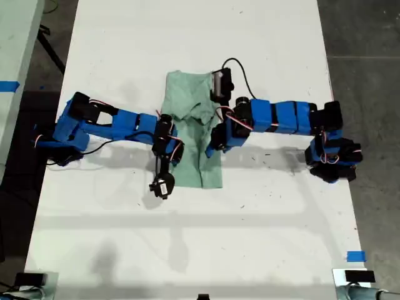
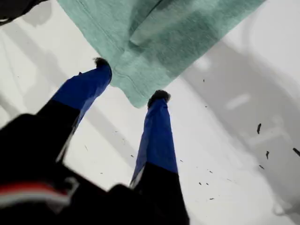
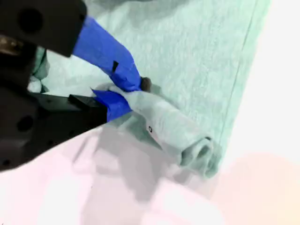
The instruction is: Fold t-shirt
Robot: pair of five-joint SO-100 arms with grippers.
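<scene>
Exterior view: t-shirt (image 1: 187, 100) lies partly folded mid-tabletop (image 1: 250, 219), with one arm reaching in from each side. My first hand (image 2: 130, 79) is released, jaws spread, with both tips at a corner of the shirt's edge (touching or just above, can't tell). My second hand (image 3: 131, 93) is clenched on a bunched roll of the t-shirt fabric near its hem.

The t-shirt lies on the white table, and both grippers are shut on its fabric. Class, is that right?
Not quite. In the first wrist view, my first gripper is open, its fingertips either side of a corner of the t-shirt. Only my second gripper is shut on a fold of it. The white table part is right.
</scene>
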